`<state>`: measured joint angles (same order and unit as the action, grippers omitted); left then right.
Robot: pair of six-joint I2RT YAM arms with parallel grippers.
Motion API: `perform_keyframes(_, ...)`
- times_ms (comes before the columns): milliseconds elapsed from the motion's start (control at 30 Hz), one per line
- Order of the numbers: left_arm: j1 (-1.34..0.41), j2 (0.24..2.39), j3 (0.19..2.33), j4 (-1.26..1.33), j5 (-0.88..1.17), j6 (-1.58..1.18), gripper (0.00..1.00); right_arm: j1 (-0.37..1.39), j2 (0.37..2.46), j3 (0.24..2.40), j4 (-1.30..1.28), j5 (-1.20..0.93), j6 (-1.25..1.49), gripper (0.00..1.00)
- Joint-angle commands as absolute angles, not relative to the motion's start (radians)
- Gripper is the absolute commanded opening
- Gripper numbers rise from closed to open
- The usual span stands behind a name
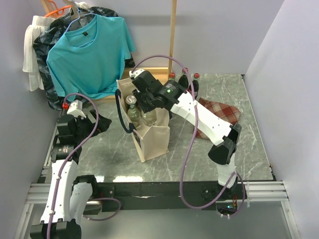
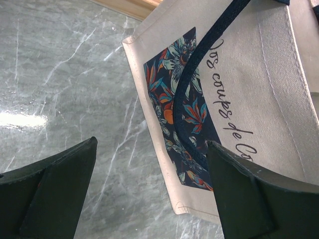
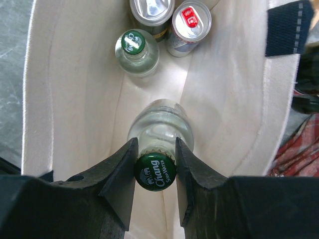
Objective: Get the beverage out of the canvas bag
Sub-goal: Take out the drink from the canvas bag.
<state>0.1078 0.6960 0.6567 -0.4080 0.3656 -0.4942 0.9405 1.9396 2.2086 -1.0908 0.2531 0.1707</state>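
Note:
The cream canvas bag stands upright mid-table with navy handles. My right gripper reaches into its open top and is shut on the neck of the beverage, a clear glass bottle with a green Chang cap. The bottle stands inside the bag. In the top view the right gripper sits over the bag mouth. My left gripper is open beside the bag's printed side, holding nothing; it shows left of the bag.
Deeper in the bag are another green-capped bottle and two cans. A red plaid cloth bag lies right of it, three bottles behind. A teal shirt hangs on a wooden rack at the back left.

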Motion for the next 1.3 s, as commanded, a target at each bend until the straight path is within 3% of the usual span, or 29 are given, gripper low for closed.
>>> perform_keyframes(0, 0.104, 0.686, 0.675, -0.376, 0.38, -0.502, 0.96, 0.95, 1.798, 2.252, -1.008, 0.308, 0.167, 0.0)
perform_keyframes(1267, 0.094, 0.635, 0.673, -0.374, 0.384, -0.503, 0.96, 0.976, 1.763, 2.289, -1.028, 0.368, 0.201, 0.0)
